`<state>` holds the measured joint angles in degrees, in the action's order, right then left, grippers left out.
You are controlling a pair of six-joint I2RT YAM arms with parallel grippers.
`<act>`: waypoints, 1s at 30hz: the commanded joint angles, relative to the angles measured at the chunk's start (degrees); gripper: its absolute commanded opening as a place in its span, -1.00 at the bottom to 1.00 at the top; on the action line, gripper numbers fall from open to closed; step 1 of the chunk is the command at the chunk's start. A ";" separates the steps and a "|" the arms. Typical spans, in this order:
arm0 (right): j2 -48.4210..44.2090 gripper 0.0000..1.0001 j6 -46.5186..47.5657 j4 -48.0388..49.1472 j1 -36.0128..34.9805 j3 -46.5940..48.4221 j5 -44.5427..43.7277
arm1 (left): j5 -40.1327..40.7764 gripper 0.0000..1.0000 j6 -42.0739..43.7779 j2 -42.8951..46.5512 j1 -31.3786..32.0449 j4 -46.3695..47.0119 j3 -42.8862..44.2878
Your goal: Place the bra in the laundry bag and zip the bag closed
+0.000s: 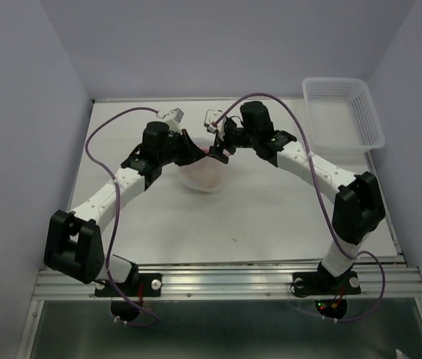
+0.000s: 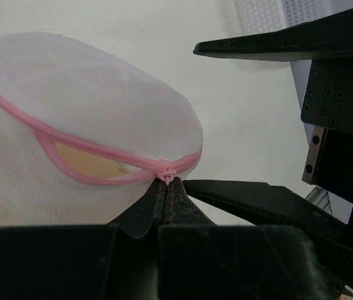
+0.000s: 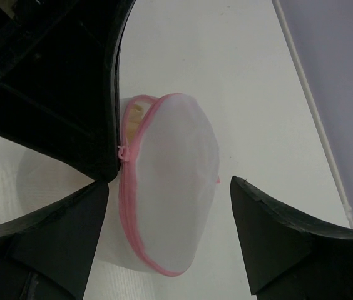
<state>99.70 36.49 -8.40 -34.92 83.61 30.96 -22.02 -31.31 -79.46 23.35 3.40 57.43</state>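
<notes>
The laundry bag [image 1: 202,176] is a round white mesh pouch with pink zipper edging, lying mid-table. In the left wrist view, the bag [image 2: 89,100] has a gap in its zipper, and the tan bra [image 2: 92,164] shows inside. My left gripper [image 2: 167,182] is shut on the pink zipper pull [image 2: 166,174]. My right gripper [image 3: 169,182] is open, its fingers straddling the bag [image 3: 176,187] without visibly touching it. The bra [image 3: 136,111] also peeks out in the right wrist view. From above, my left gripper [image 1: 190,155] and right gripper [image 1: 218,152] meet over the bag's far side.
A rigid white slotted basket [image 1: 343,112] stands at the back right corner. Purple cables arc above both arms. Walls close the table on the left, back and right.
</notes>
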 commanded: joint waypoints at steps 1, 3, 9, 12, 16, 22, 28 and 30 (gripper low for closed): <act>1.89 0.63 0.86 -1.00 -0.33 4.19 3.05 | 0.49 -1.00 0.99 -0.08 0.55 0.91 3.04; 2.34 0.55 1.04 -1.18 -0.33 4.19 2.44 | 0.31 -1.00 0.72 -0.43 0.64 1.00 3.04; 3.13 0.31 1.92 -2.23 -0.33 3.75 2.35 | -0.65 -1.00 -0.33 -1.66 0.81 1.52 3.57; 3.31 0.31 3.05 -2.49 -0.33 3.14 2.00 | -1.44 -1.00 -0.51 -1.84 0.99 1.96 3.74; 3.66 0.30 4.29 -3.37 -0.33 2.96 2.00 | -1.80 -1.00 -0.77 -1.84 1.25 2.23 3.83; 4.97 0.07 5.43 -4.43 -0.33 3.57 1.65 | -2.59 -1.00 -0.68 -1.66 1.78 2.67 3.48; 5.15 -0.53 6.57 -4.52 -0.33 4.01 2.17 | -2.85 -1.00 -0.68 -2.45 1.87 2.67 3.22; 4.45 -0.59 7.10 -4.43 -0.33 3.58 1.74 | -2.76 -1.00 -0.68 -2.72 1.78 2.49 3.13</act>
<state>104.75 42.24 -13.47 -34.96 85.34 32.71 -23.27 -32.14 -82.46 24.75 3.27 57.91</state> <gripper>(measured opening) 0.217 0.037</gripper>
